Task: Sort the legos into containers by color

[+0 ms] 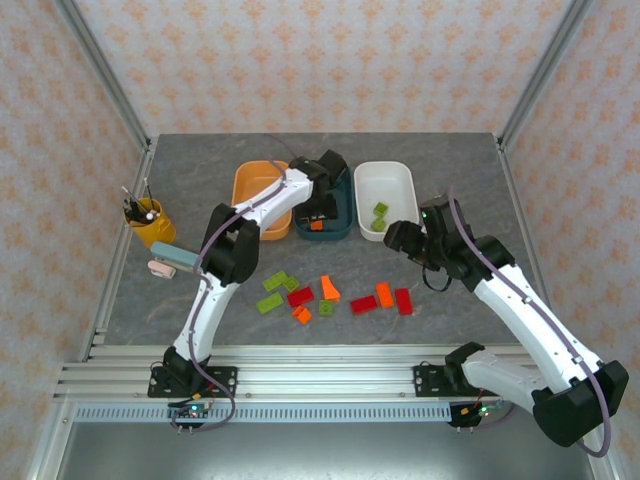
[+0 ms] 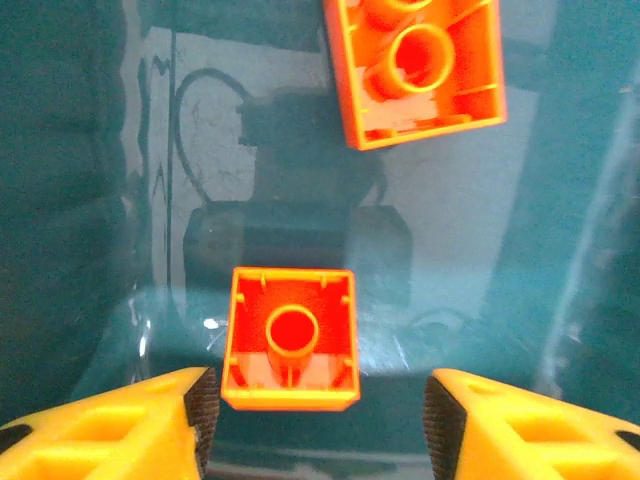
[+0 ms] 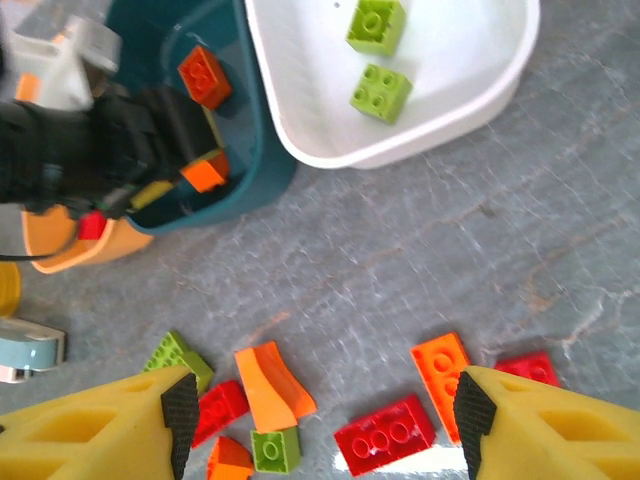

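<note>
My left gripper (image 1: 318, 212) reaches down into the dark teal tub (image 1: 340, 228) and is open (image 2: 318, 410). An orange brick (image 2: 290, 340) lies upside down just ahead of its fingers, loose on the tub floor (image 2: 120, 200), with a second orange brick (image 2: 415, 65) farther in. My right gripper (image 1: 408, 240) hovers open (image 3: 322, 420) over the table, above a red brick (image 3: 385, 432), an orange plate (image 3: 442, 365) and an orange slope (image 3: 272, 385). The white tub (image 3: 500, 80) holds two green bricks (image 3: 381, 92). The orange tub (image 1: 262, 198) stands at the left.
Several red, orange and green bricks (image 1: 301, 296) are scattered across the near middle of the table. A yellow pen cup (image 1: 148, 222) and a pale blue-and-pink block (image 1: 172, 260) sit at the left. Metal frame posts rise at the back corners.
</note>
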Controlling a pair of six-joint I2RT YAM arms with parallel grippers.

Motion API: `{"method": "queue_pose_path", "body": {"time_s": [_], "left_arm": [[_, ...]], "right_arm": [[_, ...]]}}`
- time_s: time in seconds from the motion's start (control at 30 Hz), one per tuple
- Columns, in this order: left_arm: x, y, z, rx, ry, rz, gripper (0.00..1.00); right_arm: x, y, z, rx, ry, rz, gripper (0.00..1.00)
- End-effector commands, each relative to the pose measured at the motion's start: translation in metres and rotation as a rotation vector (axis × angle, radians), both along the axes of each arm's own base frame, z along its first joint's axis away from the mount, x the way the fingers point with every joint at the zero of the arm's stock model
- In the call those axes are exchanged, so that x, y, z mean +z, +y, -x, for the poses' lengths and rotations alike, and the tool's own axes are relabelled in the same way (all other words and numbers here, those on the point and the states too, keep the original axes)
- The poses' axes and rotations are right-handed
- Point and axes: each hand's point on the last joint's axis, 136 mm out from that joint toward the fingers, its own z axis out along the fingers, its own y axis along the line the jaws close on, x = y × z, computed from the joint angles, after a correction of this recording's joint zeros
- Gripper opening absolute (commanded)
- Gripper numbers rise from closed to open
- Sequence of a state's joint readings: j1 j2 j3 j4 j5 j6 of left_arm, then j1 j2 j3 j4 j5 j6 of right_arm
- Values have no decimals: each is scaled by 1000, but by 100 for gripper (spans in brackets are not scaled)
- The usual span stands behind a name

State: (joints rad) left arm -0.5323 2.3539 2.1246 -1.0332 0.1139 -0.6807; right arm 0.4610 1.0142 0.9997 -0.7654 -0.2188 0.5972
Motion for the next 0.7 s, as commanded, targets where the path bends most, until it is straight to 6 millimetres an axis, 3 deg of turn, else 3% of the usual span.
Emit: {"method": "queue_pose_path", "body": {"time_s": [0.0, 0.17, 0.3, 0.43, 0.67], "left_arm": [[82, -5, -2, -4, -143, 80, 63], [126, 5, 16, 24, -214, 121, 69], [157, 27, 48, 60, -271, 160, 70], [158, 54, 93, 105, -288, 189, 72], [135, 97, 176, 169, -289, 223, 74]], "right_arm": [[-9, -13, 11, -4, 44, 71, 70], [-5, -6, 9, 50, 44, 71, 68], [-7, 1, 10, 117, 44, 101, 67], [-17, 15, 18, 198, 60, 166, 66], [-85, 33, 26, 313, 269, 305, 58]]}}
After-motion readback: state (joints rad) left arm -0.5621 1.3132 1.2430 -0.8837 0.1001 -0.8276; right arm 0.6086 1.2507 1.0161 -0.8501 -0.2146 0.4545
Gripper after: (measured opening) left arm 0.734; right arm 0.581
